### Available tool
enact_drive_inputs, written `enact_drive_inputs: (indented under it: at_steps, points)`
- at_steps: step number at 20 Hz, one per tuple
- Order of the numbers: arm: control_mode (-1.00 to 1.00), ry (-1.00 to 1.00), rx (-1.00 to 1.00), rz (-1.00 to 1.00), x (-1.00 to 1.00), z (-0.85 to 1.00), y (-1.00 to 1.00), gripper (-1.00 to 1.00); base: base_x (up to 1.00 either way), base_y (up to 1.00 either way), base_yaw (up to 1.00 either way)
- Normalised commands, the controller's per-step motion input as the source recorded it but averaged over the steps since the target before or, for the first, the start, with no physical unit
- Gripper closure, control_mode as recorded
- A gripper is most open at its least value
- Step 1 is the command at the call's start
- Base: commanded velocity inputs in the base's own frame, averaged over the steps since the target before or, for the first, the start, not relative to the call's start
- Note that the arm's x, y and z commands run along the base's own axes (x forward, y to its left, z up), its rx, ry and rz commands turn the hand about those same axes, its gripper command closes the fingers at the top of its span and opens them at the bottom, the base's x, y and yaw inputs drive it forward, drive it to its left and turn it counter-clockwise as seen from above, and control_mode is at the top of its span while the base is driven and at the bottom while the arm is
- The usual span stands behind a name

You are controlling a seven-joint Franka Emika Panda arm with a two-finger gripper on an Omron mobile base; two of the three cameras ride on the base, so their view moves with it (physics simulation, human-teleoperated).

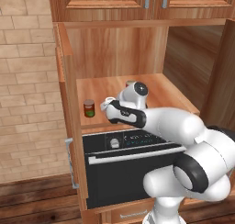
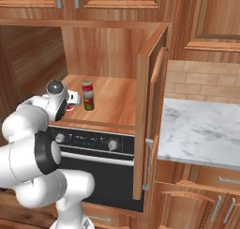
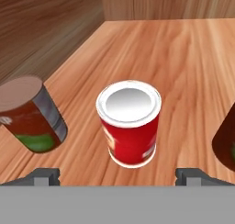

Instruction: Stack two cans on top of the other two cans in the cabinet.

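One red-and-white can [image 3: 129, 122] stood upright on the cabinet shelf [image 3: 183, 58], centred between the released hand's [image 3: 117, 175] spread fingertips, a dark can [image 3: 32, 117] beside it. Pickup step, seemingly: advance, then clench.

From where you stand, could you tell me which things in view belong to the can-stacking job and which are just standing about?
Belong to the job:
- red and white can, upright between the open claw's tips
- dark red and green can beside it
- second dark can at the edge of the hand view
- cabinet shelf

Standing about:
- black oven
- marble counter
- upper doors
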Motion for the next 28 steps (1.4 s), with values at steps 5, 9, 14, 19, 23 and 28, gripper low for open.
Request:
enact_drive_inputs:
  at_steps: [5,9,14,19,23,28]
  points:
    - [-1.0,0.0,0.0,0.0,0.07,0.0,0.0,-1.0,0.0,0.0,0.0]
    - [-1.0,0.0,0.0,0.0,0.07,0.0,0.0,-1.0,0.0,0.0,0.0]
    - [-1.0,0.0,0.0,0.0,0.06,-0.02,0.0,-1.0,0.0,0.0,0.0]
    - [-1.0,0.0,0.0,0.0,0.07,-0.03,0.0,-1.0,0.0,0.0,0.0]
    - [-1.0,0.0,0.0,0.0,0.08,-0.07,0.0,-1.0,0.0,0.0,0.0]
    - [-1.0,0.0,-0.01,0.0,0.08,-0.09,0.0,-1.0,0.0,0.0,0.0]
